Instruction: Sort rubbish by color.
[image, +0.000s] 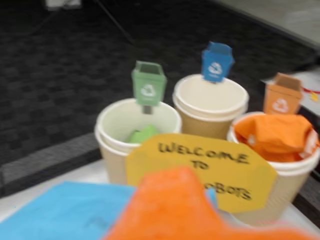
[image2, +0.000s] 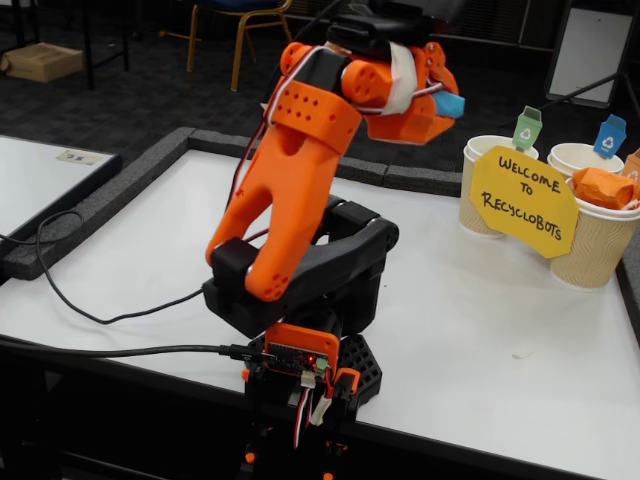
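The blue wad sits pinched at the gripper tip, held up in the air well above the table; in the fixed view it shows as a small blue bit at 3 o'clock of the arm's raised head. In the wrist view it fills the bottom left as a blurred blue sheet, with an orange gripper finger over its 3 o'clock edge. The fingers are clenched on this blue wad.

The green wad lies inside the left cup in the wrist view, low against its near wall. The orange wad fills the right cup, heaped up to its rim; the fixed view shows it the same way, topping the nearest cup.

The middle cup, at 12 o'clock of the other two in the wrist view, shows only its pale inside. Each cup carries a small bin tag at its far rim: green on the left cup, blue on the middle, orange on the right. A yellow sign reading "Welcome to Recyclobots" leans across the fronts of the cups.

In the fixed view the cups stand together at 3 o'clock of the arm, well apart from its base, which is fixed at the table's near edge with a black cable running off toward 9 o'clock.
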